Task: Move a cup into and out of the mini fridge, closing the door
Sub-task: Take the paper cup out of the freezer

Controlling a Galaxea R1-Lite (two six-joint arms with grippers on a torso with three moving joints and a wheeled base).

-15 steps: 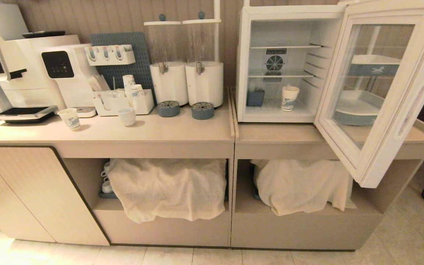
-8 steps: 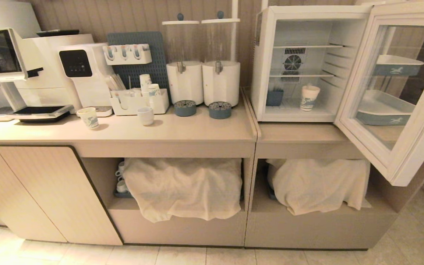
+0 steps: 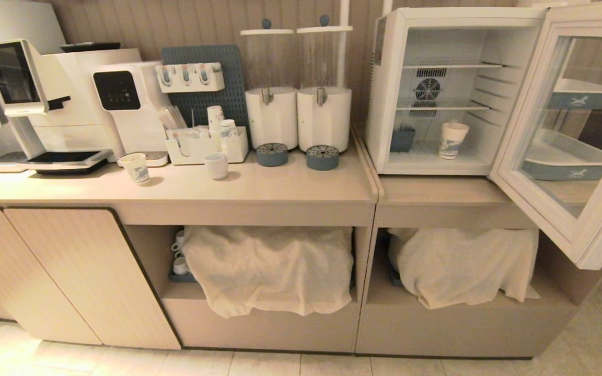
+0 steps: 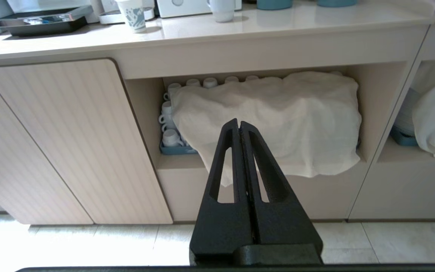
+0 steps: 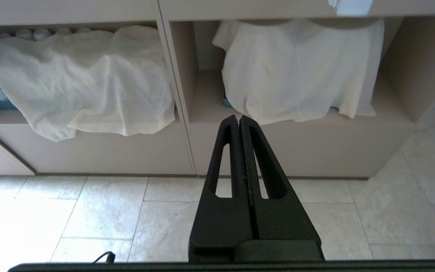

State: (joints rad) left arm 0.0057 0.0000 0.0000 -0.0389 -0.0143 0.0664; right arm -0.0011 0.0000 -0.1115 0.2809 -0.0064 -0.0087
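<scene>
**Two Idle Grippers, One Cup Sitting in the Open Fridge**

Two coffee machines (image 3: 55,104) are standing at the upper left of the head view, on a long beige counter (image 3: 280,193). Just right of them, a short paper cup (image 3: 136,168) with blue print is sitting near the counter's front edge, and a plain white mug (image 3: 216,165) is standing a little further right, in front of a white organiser tray (image 3: 201,146) holding stacked cups. Two white drink dispensers (image 3: 296,117) are standing side by side at the upper middle of the frame, each with a round blue drip tray in front.

Below the counter, white cloths (image 3: 269,266) are draping over the open shelves at the lower middle.

At the upper right, the mini fridge (image 3: 384,104) is sitting on the counter with the door (image 3: 567,224) swinging wide toward the right edge of the frame. The cup (image 3: 451,140) is standing upright on the fridge's bottom level, right of a small blue container (image 3: 402,140) and apart from it.

Neither arm is showing in the head view. In the wrist views, the left gripper (image 4: 239,122) is pointing at the cloth-covered shelf and the right gripper (image 5: 238,119) at the cabinet base above the tiled floor (image 5: 89,211); both pairs of fingers are pressing together, holding nothing.
</scene>
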